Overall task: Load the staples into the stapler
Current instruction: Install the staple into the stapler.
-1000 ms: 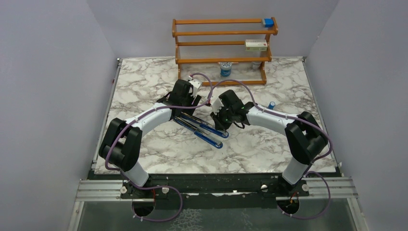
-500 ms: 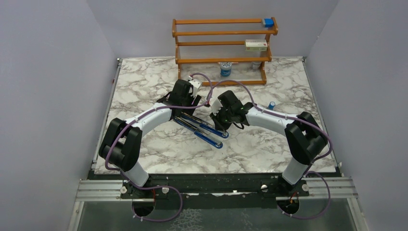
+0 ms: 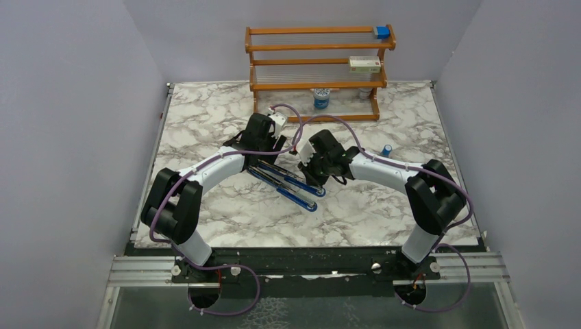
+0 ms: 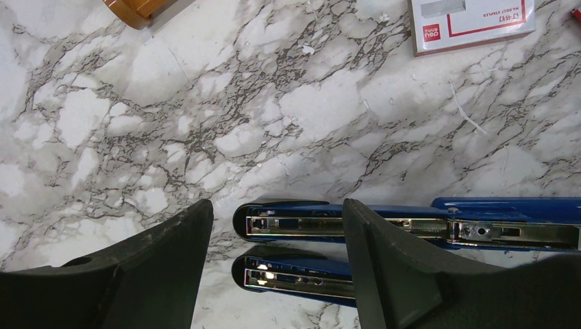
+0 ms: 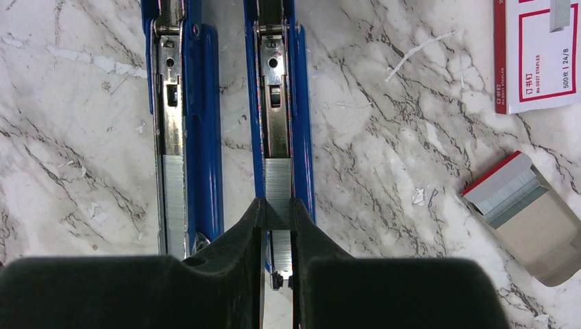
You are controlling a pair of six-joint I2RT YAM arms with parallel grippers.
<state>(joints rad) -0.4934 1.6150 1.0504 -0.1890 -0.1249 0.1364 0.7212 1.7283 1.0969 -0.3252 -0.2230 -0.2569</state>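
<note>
Silver-grey staples [image 5: 277, 179] lie at the near end of the metal channel [image 5: 274, 103] in one of the two staplers, which are spread open flat in the middle of the marble table [image 5: 384, 137]. My right gripper [image 5: 277, 209] is closed down to about the strip's width, and its pads seem to pinch the strip from both sides. My left gripper [image 4: 276, 209] is wide open and holds nothing; its fingers straddle the far-left ends of the two blue staplers and, as far as I can tell, do not touch them. A second strip [image 5: 172, 199] already lies in the other stapler's channel. I judge the step in hand to be seating the strip. To do it well I would line the strip up along the channel, lower it until its legs drop over the rail, and only then ease the jaws apart, because a tilted strip will ride up on the blue wall or snap. The strip is brittle, so a light grip is enough. If the stapler slides, I can close the left fingers on its end to steady it. The box [image 5: 541, 55] and the tray [image 5: 527, 212] lie beside the staplers, clear of the work.
</note>
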